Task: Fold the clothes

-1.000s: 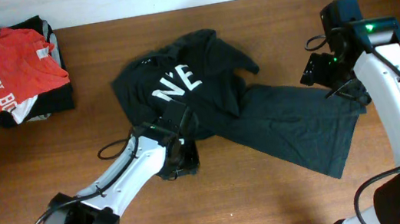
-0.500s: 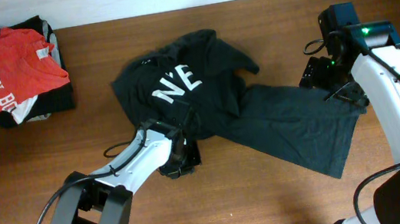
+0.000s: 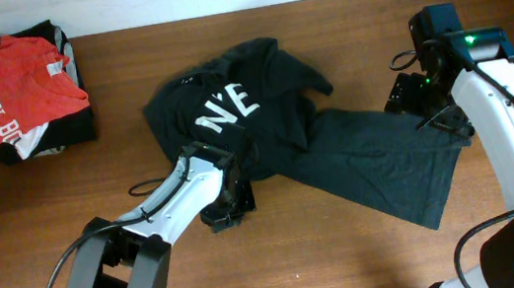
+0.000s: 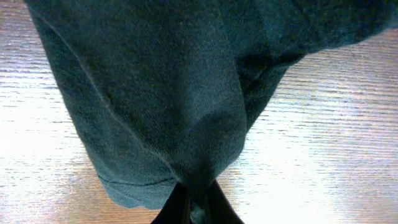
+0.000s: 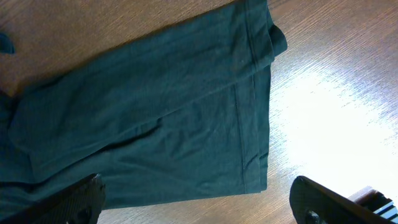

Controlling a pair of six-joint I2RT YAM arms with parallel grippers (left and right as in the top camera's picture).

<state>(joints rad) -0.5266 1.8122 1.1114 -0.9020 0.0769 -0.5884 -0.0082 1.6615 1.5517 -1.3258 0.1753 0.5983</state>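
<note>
The black T-shirt (image 3: 273, 112) lies crumpled across the middle of the table, with white letters on its upper left part and its lower body spread to the right (image 3: 389, 161). My left gripper (image 3: 228, 204) is shut on a fold of the shirt's near left edge; the left wrist view shows the fabric (image 4: 168, 93) bunched into the closed fingers (image 4: 198, 208). My right gripper (image 3: 407, 92) is open and empty, well above the shirt's right edge. The right wrist view shows its spread fingers (image 5: 199, 202) over the shirt's hem (image 5: 249, 112).
A pile of folded clothes with a red T-shirt (image 3: 11, 87) on top sits at the table's far left corner. Bare wooden tabletop (image 3: 352, 261) lies in front of the shirt. The table's back edge meets a white wall.
My left gripper has stayed nearly in place with the pinched fabric. My right gripper barely moved.
</note>
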